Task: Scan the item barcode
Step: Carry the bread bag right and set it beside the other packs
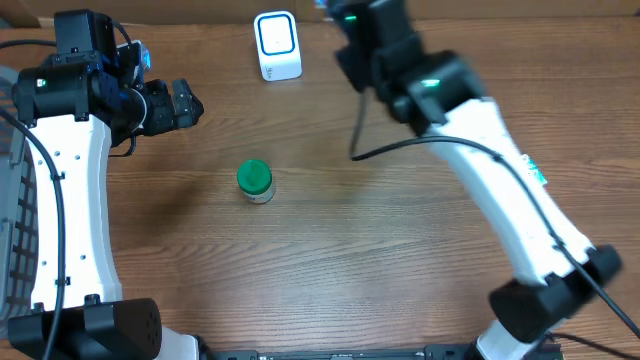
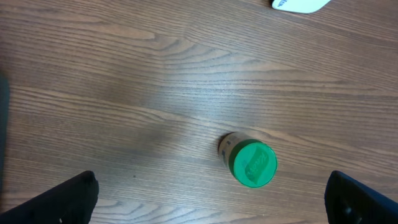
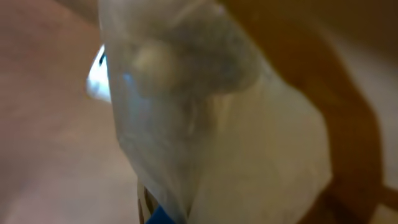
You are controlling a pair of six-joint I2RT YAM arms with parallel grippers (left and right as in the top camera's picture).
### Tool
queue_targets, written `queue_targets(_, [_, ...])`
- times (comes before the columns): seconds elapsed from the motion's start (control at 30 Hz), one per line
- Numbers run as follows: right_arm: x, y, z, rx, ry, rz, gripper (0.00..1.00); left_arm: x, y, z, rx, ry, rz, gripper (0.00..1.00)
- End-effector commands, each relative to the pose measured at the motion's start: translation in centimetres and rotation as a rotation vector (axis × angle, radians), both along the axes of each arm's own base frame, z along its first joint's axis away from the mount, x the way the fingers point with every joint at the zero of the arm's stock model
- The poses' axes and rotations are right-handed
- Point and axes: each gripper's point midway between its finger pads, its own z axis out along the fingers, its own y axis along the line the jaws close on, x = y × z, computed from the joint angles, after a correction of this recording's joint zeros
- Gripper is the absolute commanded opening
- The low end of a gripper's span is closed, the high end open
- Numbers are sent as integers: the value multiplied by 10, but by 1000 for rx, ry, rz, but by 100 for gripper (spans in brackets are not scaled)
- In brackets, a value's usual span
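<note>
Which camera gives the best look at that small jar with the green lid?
The left wrist view: the small green-lidded jar sits close and unblocked. Overhead shows it whole but tiny. The right wrist view is blurred and shows no jar.

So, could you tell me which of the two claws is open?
The left claw: its fingers stand wide apart, whereas the right claw, up at the table's far edge, is shut.

table (image 1: 380, 260): matt wood grain | jar lid (image 1: 254, 176): smooth green plastic
</note>
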Motion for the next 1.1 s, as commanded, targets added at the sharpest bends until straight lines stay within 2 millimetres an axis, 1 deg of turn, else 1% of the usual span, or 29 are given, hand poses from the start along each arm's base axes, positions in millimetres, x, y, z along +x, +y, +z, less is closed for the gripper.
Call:
queue_targets(0.0, [-28, -20, 0, 365, 202, -172, 4, 1, 1, -2, 10, 4, -9, 100])
queue_targets(0.07, [-46, -39, -20, 383, 348, -224, 4, 1, 1, -2, 10, 4, -9, 100])
queue_targets(0.17, [-67, -66, -53, 373, 527, -294, 4, 1, 1, -2, 10, 4, -9, 100])
queue_targets(0.3, [-79, -104, -98, 350, 661, -430, 4, 1, 1, -2, 10, 4, -9, 100])
queue_targets(0.47, [-92, -143, -151, 338, 769, -555, 4, 1, 1, -2, 10, 4, -9, 100])
queue_targets(0.53, [-96, -161, -176, 347, 794, -610, 4, 1, 1, -2, 10, 4, -9, 100])
queue_targets(0.57, [-97, -164, -180, 348, 797, -619, 4, 1, 1, -2, 10, 4, -9, 99])
queue_targets(0.67, [-103, -184, -204, 363, 818, -678, 4, 1, 1, -2, 10, 4, -9, 100])
queue_targets(0.8, [-115, -212, -227, 363, 841, -764, 4, 1, 1, -2, 10, 4, -9, 99])
queue_targets(0.83, [-119, -219, -232, 359, 847, -786, 8, 1, 1, -2, 10, 4, -9, 100])
queue_targets(0.87, [-122, -224, -235, 357, 853, -801, 15, 1, 1, -2, 10, 4, -9, 100])
queue_targets(0.9, [-125, -228, -238, 354, 858, -816, 30, 1, 1, -2, 10, 4, -9, 100])
queue_targets(0.93, [-129, -232, -240, 350, 865, -831, 40, 1, 1, -2, 10, 4, -9, 100])
queue_targets(1.03, [-135, -244, -242, 337, 871, -869, 42, 1, 1, -2, 10, 4, -9, 99])
queue_targets(1.07, [-135, -246, -242, 339, 870, -873, 47, 1, 1, -2, 10, 4, -9, 99])
